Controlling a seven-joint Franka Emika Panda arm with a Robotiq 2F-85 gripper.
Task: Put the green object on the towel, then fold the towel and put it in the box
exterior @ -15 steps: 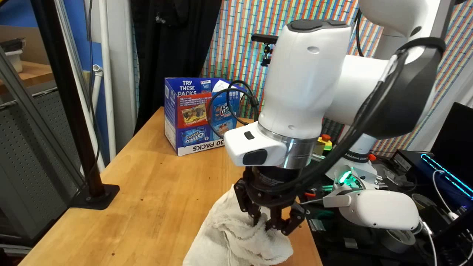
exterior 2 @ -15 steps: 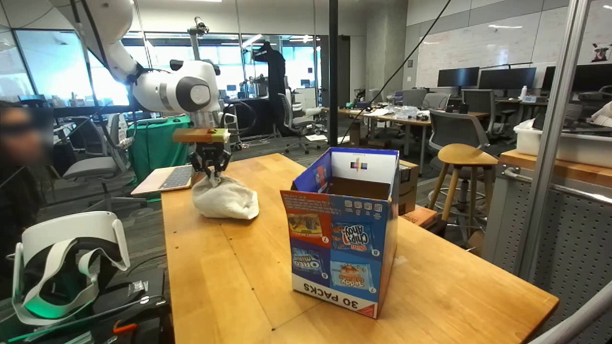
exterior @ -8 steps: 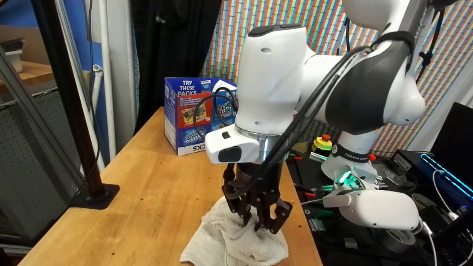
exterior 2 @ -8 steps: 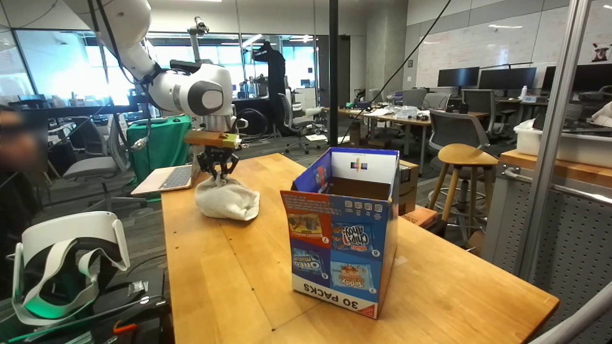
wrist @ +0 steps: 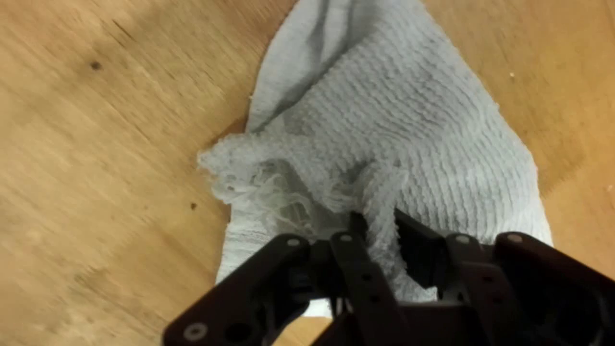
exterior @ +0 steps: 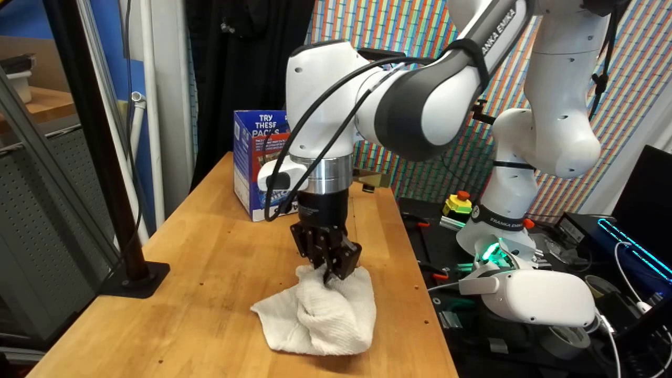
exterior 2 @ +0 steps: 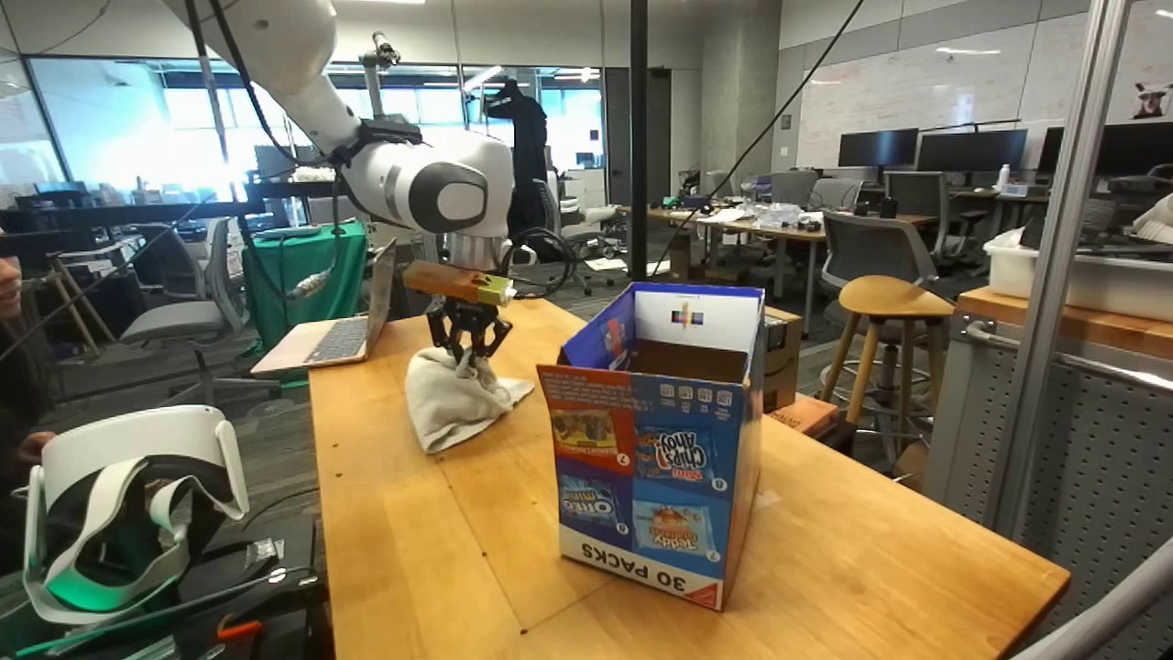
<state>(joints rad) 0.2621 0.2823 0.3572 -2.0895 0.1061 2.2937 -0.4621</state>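
“30 PACKS”, “OREO”, “CHIPS AHOY!” on box [exterior 2: 652, 477], “FRANKA EMIKA” on arm [exterior: 451, 105]

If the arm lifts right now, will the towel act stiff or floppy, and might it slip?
The towel will probably hang floppy, since it lies in loose, slumped folds. Slipping seems less likely: the gripper pinches a bunched ridge of it, and the weave looks ribbed. Stringy threads showing in the wrist view might snag.

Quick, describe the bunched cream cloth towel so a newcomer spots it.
Find the long brown wooden table bearing the open-topped blue cardboard box. In an exterior view, left of that box, sits the bunched cream cloth towel, its top pinched in the black two-finger gripper. Soft, ribbed, creased fabric sets it apart from the flat-sided box.
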